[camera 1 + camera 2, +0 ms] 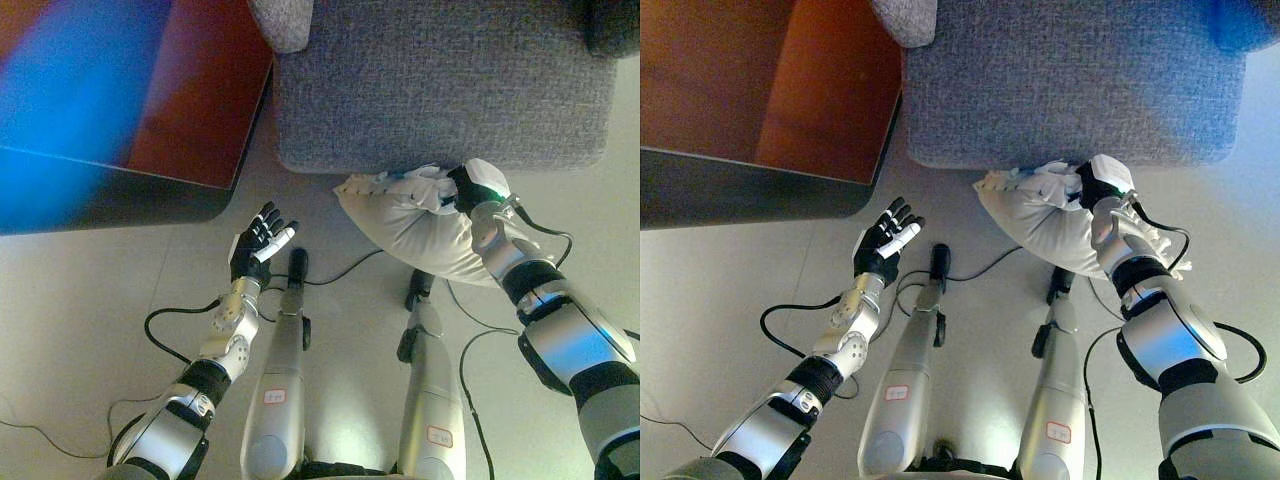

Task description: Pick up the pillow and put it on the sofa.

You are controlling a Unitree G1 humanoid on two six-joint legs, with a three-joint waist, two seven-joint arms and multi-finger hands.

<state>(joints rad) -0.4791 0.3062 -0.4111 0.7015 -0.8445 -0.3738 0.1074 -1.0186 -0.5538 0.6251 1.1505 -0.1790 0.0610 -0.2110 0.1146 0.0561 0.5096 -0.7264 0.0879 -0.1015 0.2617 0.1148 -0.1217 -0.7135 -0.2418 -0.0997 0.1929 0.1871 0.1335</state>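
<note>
1. Left eye view, item one: the pillow (415,225), white and crumpled, is off the floor (80,330) in my right hand. It hangs just in front of the sofa's front edge, its upper corner touching or nearly touching that edge; I cannot tell which. It is not yet on the seat.

2. Right hand (478,192): dark with a white cover, set at the pillow's upper right corner. Its fingers are curled into the cloth and grasp it, bunching the fabric there. The forearm runs down toward the lower right of the view.

3. Left hand (258,250): raised over the floor, well apart from the pillow and left of it. Its fingers (275,240) are released and spread, holding nothing; one carries a white tip.

4. Sofa (440,80): grey woven fabric, filling the upper middle and right of the view. A rounded grey cushion or armrest (285,20) shows at its upper left corner; I cannot tell which it is.

5. Cabinet (770,90): reddish-brown top with a dark front edge, standing left of the sofa with a narrow gap between them.

6. Floor: pale and smooth, under both hands and the pillow.
</note>
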